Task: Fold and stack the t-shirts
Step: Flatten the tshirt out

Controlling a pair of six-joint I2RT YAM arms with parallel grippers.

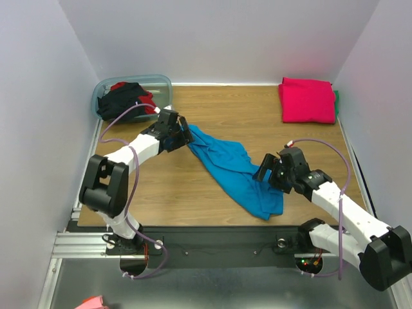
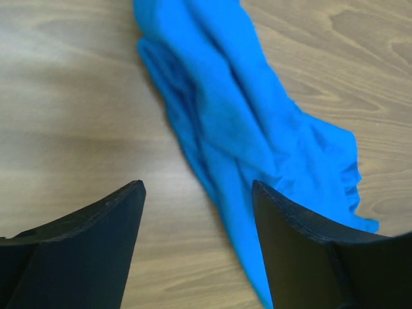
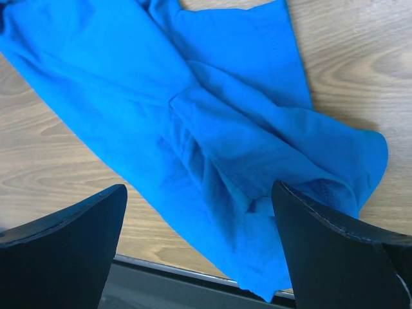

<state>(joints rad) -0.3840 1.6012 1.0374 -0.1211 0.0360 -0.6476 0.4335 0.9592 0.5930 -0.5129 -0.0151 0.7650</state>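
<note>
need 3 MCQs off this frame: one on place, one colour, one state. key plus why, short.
1. Where on the table does the folded pink shirt lie?
A) far right corner
B) near left corner
C) centre

2. What colour is the crumpled shirt at the centre?
A) black
B) turquoise-blue
C) red

3. How do the left gripper and right gripper stand?
A) both shut on cloth
B) one open, one shut
C) both open, holding nothing

Key:
1 A, it sits by the back wall at the right edge.
2 B, it is blue in all three views.
3 C, each wrist view shows the fingers spread above the cloth, pinching nothing.
</note>
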